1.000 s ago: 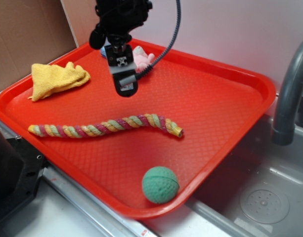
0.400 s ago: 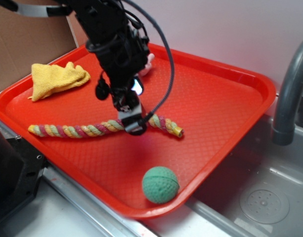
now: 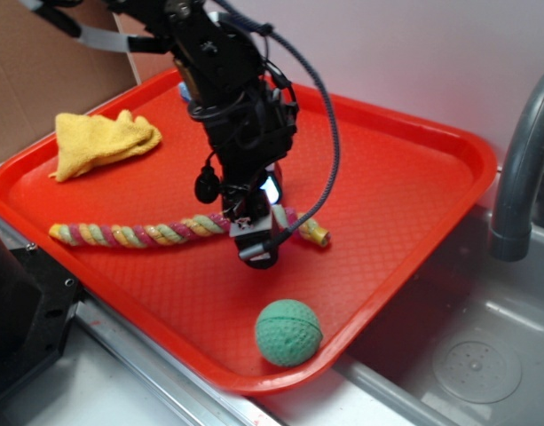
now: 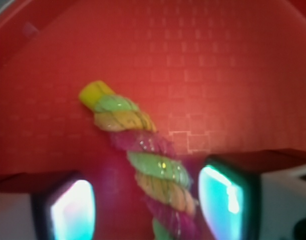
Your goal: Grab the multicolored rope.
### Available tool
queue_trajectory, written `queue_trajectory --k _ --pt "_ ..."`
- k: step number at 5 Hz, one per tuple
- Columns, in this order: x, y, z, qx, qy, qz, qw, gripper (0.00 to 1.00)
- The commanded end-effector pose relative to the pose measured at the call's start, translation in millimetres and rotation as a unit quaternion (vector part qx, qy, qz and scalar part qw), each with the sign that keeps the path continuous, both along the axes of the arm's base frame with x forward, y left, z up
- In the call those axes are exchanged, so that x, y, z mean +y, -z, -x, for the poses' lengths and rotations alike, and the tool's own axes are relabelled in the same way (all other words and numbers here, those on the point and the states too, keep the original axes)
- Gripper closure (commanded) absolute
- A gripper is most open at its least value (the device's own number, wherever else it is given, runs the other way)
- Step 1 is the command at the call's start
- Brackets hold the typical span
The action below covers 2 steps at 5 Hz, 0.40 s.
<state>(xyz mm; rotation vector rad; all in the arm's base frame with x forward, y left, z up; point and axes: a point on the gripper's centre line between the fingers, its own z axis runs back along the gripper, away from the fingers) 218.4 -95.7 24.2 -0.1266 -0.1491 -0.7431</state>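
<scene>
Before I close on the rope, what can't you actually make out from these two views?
- Exterior: the arm hides the rope where the gripper straddles it, so finger contact is unreadable.
- Wrist: blurred; both fingers flank the rope with gaps, but their height above the tray is unclear.
- Wrist: the bottom edge cuts off the rope's remaining length.
- Exterior: the arm hides the tray's back-left corner and whatever lies there.
</scene>
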Motion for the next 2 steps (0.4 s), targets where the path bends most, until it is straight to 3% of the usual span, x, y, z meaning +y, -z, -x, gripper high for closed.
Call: queue_trajectory --k 1,2 --pt "-12 0 -10 0.021 0.011 -0.046 0.999 1.00" --pt "-6 -17 -8 0.002 -0.026 -0.061 0.998 1.00"
